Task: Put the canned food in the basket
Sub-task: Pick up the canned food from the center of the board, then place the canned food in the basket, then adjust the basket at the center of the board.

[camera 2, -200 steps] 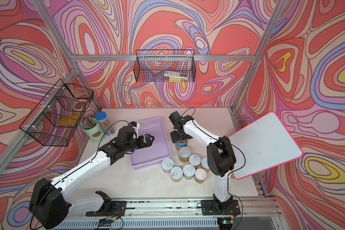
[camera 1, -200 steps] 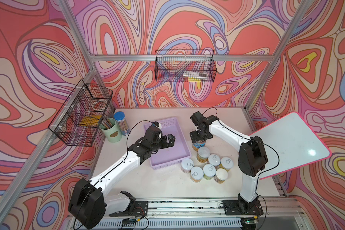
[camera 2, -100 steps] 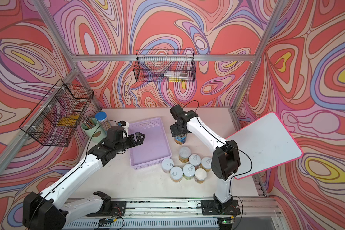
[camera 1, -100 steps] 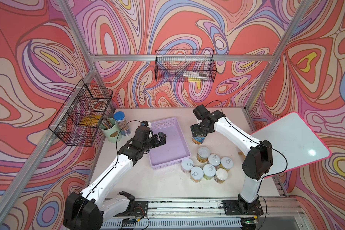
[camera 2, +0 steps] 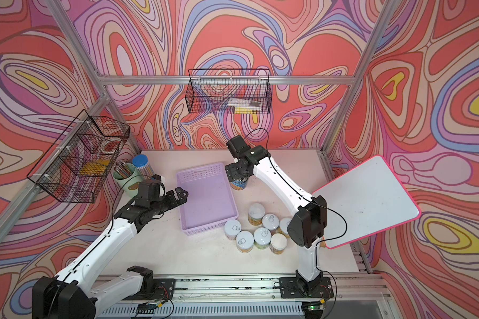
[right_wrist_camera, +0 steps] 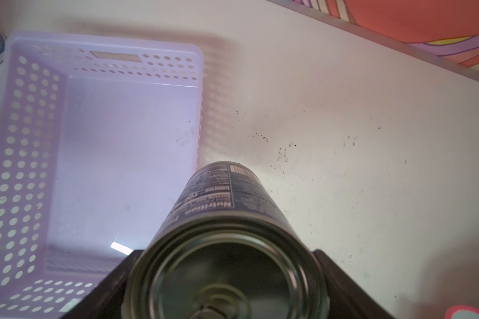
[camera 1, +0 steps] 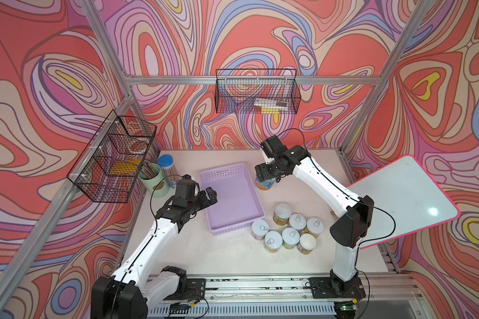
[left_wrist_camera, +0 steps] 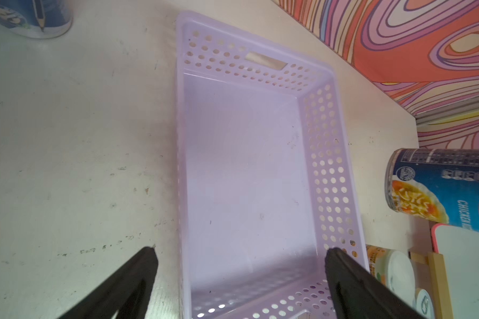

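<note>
Canned food is split. A tall blue-and-yellow, silver-topped can is upright in the black right gripper, whose jaws are clamped on its sides. It is just outside the right wall of the shallow lilac perforated plastic basket, toward the white table's far edge. I'd say a short carry leftward over that wall comes next. Seven short white-lidded cans cluster off the basket's near right corner. The left gripper is by the basket's left wall, jaws apart and empty.

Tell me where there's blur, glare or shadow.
Right wrist view: the silver top of the tall blue-and-yellow can is out of focus; a glint on the lilac perforated plastic basket. In a top view: glare on the pink-edged white board. Left wrist view: basket sharp, shadowed near the left gripper.
</note>
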Motion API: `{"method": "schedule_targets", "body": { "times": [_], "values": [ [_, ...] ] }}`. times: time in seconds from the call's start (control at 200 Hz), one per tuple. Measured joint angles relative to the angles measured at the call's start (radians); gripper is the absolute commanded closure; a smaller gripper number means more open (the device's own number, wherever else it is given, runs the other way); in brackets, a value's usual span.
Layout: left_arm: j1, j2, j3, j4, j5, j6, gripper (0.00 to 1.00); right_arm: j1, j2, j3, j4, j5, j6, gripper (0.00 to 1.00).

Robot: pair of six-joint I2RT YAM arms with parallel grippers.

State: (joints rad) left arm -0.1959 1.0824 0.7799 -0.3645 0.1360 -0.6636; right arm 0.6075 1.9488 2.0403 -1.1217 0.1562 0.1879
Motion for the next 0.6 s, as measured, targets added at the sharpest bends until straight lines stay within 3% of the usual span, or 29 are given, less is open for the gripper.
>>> {"method": "schedule_targets", "body": {
  "times": [0.21, 0.601],
  "values": [
    [0.04, 0.061, -0.006, -0.006, 0.0, 0.002, 0.01, 0.029, 0.146, 0.169, -0.013, -0.04, -0.035, 0.55],
    [0.06, 0.31, 0.046, 0.08, 0.056, 0.027, 0.01, 0.035, 0.357, 0.412, 0.006, -0.124, -0.095, 0.61]
  ]
}}
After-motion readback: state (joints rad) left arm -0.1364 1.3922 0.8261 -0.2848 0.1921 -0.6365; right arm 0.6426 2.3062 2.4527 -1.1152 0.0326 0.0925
